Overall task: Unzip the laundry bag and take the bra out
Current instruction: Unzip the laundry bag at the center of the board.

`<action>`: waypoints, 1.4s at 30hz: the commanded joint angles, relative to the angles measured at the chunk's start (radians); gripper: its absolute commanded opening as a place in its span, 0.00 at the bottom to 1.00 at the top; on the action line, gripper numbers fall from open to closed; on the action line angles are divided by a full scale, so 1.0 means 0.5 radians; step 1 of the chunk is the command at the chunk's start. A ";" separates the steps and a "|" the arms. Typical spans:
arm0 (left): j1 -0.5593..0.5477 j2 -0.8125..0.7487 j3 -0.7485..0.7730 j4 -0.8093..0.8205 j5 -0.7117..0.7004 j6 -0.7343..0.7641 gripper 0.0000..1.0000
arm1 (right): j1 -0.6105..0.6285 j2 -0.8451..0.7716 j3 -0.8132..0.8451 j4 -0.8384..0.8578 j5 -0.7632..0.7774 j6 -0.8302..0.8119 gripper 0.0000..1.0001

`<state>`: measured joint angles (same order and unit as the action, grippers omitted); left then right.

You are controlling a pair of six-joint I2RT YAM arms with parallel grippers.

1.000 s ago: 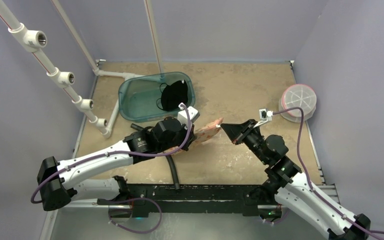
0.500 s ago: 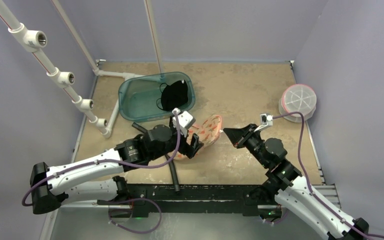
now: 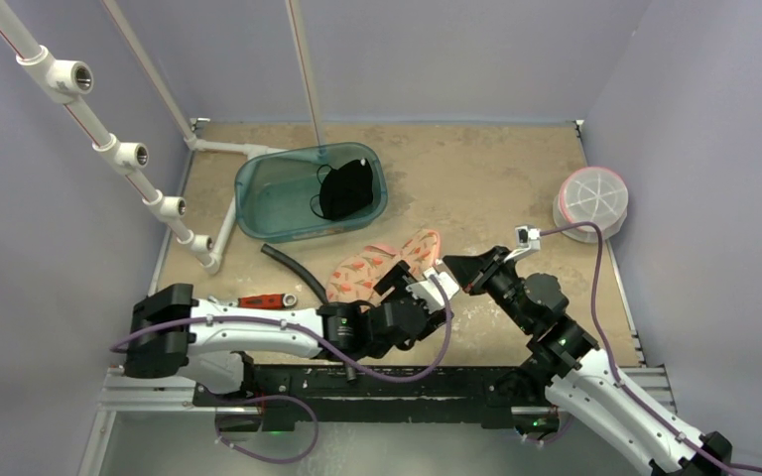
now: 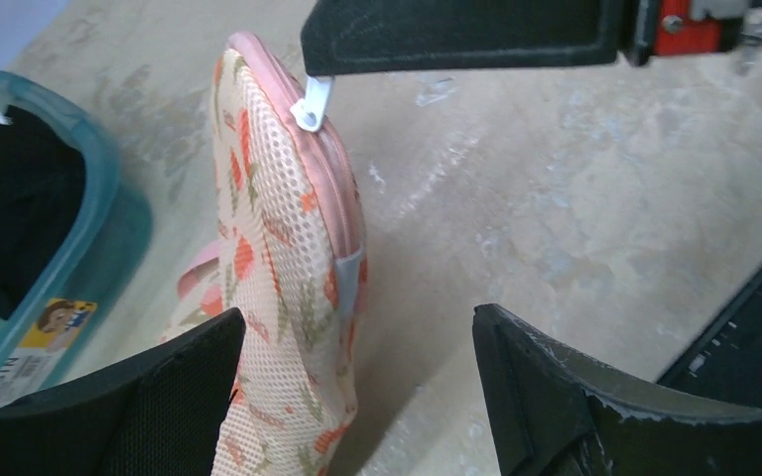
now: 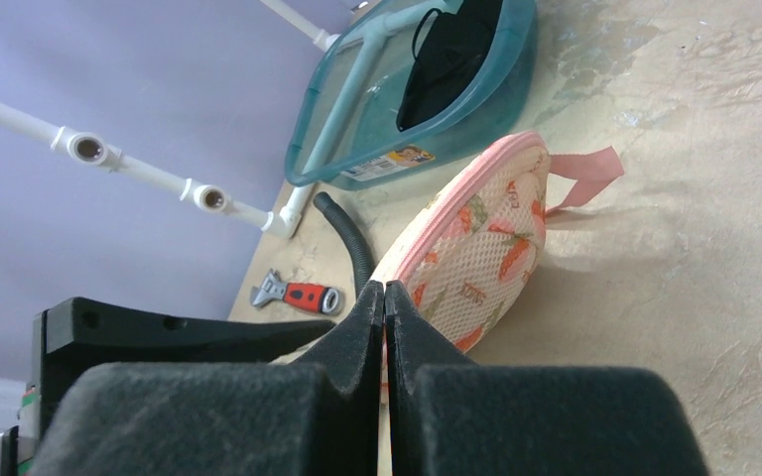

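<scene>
The laundry bag point(image 3: 367, 268), peach mesh with an orange print and a pink zipper band, stands on edge on the table point(image 4: 288, 248) point(image 5: 476, 248). Its zipper looks closed, and the bra is hidden. My right gripper point(image 3: 448, 264) point(image 5: 385, 297) is shut on the white zipper pull point(image 4: 313, 104) at the bag's top right end. My left gripper point(image 3: 409, 278) point(image 4: 357, 387) is open just in front of the bag. The bag's lower edge sits by the left finger point(image 4: 159, 397), and nothing is gripped.
A teal basin point(image 3: 268, 188) at the back holds a black strappy garment point(image 3: 345, 190). A black hose point(image 3: 293, 263) and a red-handled wrench point(image 3: 263, 299) lie left of the bag. A round pink-rimmed mesh container point(image 3: 590, 201) stands far right, and a white pipe rack point(image 3: 129, 154) far left.
My left gripper opened, let go of the bag and swung round to its near side. The bag dropped from a lifted tilt onto the table. The right gripper stayed shut.
</scene>
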<state>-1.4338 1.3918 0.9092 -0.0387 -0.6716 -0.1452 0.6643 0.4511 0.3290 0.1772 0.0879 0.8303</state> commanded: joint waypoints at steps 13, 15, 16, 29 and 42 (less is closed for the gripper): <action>0.053 0.286 0.091 0.344 -0.470 0.230 0.09 | -0.009 -0.122 0.020 -0.057 -0.060 0.141 0.00; 0.053 0.270 0.080 0.319 -0.447 0.243 0.00 | -0.009 -0.118 0.018 -0.059 -0.044 0.152 0.00; 0.054 0.259 0.077 0.304 -0.421 0.254 0.00 | -0.009 -0.116 0.017 -0.059 -0.031 0.161 0.00; 0.061 0.057 0.413 -0.518 -0.095 0.587 0.00 | -0.010 -0.162 0.068 -0.169 0.073 0.031 0.30; 0.447 0.034 0.887 -1.123 0.604 0.628 0.00 | -0.009 -0.256 0.251 -0.123 -0.172 -0.700 0.52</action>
<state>-1.2514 1.4528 1.2640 -0.5056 -0.4824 0.1505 0.6605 0.3382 0.4191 0.0780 0.0448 0.6144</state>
